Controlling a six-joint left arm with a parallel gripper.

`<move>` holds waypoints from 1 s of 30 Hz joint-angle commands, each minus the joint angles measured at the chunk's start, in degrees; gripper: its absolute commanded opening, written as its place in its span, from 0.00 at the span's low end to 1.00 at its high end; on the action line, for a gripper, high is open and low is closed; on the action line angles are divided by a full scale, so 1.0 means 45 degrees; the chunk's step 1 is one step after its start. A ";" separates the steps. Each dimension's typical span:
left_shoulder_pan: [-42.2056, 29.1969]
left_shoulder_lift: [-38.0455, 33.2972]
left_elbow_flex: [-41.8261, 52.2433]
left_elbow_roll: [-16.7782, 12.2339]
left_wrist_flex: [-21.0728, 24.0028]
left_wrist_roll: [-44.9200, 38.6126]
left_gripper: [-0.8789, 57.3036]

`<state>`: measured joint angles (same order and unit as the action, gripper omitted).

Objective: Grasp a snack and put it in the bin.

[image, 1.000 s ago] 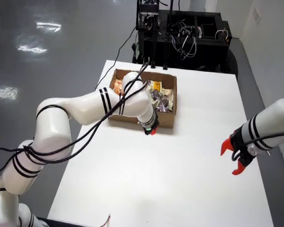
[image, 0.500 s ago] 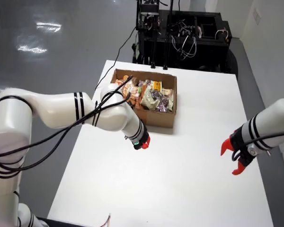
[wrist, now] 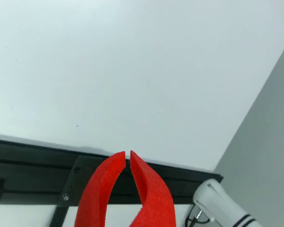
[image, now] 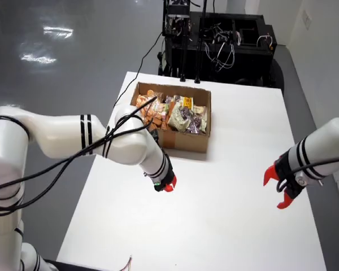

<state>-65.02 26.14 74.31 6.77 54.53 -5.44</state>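
A cardboard box [image: 199, 141] stands at the back of the white table [image: 226, 226], filled with several snack packets [image: 172, 116], orange and purple ones among them. No loose snack shows on the table. My gripper [image: 169, 186], on the arm at the left of the overhead view, hangs just in front of the box's near left corner. It is shut and holds nothing. In the wrist view its red fingertips [wrist: 128, 156] nearly meet in front of the black rail at the table's edge.
A second arm at the right holds its red gripper [image: 279, 189] open over the table's right side. Black equipment with cables [image: 214, 39] stands behind the table. Thin wires [image: 127, 262] lie at the front edge. Grey floor surrounds the table.
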 commanded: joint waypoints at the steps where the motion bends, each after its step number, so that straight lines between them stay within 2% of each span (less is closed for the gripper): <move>1: -0.0205 -0.0369 -0.0042 -0.0080 0.0051 -0.0307 0.03; 21: -0.0510 -0.1176 -0.0094 -0.0148 0.0365 -0.2648 0.01; 30: -0.0392 -0.1195 -0.0105 -0.0140 0.0465 -0.2532 0.02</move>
<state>-67.11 20.69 73.87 6.08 56.59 -17.27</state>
